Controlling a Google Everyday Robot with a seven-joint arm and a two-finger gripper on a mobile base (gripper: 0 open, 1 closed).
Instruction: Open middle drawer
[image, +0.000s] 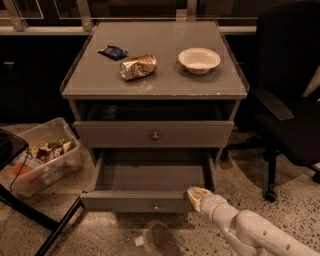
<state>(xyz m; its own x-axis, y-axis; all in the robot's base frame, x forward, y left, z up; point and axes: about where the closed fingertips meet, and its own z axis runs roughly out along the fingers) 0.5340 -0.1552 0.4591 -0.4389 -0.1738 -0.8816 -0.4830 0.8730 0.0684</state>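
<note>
Camera view: the gripper sits low, at the right end of the middle drawer's front. It is closed. The drawer stretches away to its left, pulled well out, knob just left of the gripper. Opening looks essentially done; only the retreat seems left.

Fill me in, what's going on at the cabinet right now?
The robot's gripper is down near the floor, at the right end of the middle drawer front. That drawer stands pulled well out of the grey cabinet, so the opening looks largely done. The drawer above sits much further in. A crushed can, a white bowl and a dark packet lie on the cabinet top, away from the arm.
</note>
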